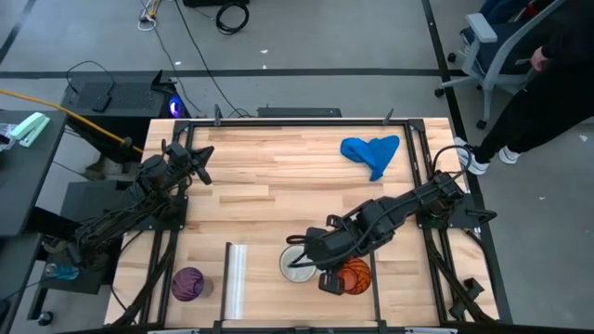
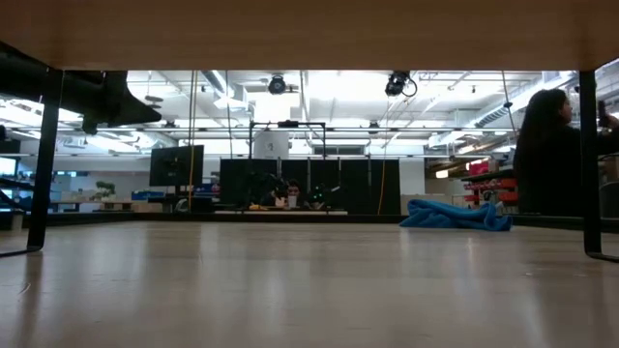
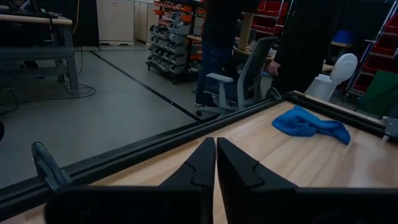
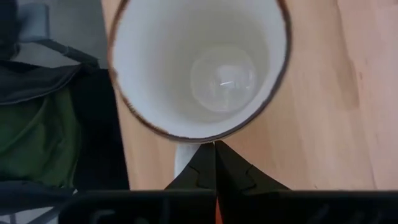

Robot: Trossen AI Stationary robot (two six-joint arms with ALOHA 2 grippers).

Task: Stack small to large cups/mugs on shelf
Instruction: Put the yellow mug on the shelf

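Wooden table (image 1: pixel 278 186); white mug (image 4: pixel 199 68) upright, nothing inside.

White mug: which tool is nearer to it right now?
Right. The right tool sits directly over the white mug at the table's near edge; the left tool waits far off by the left rail.

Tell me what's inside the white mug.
Nothing: the white mug looks empty, its pale glazed bottom bare in the right wrist view. The shut right hand hovers well above it, and from above the arm covers part of it.

Right gripper (image 4: pixel 215 163) pinched shut, hovering high; left gripper (image 3: pixel 216 163) seemingly closed, parked
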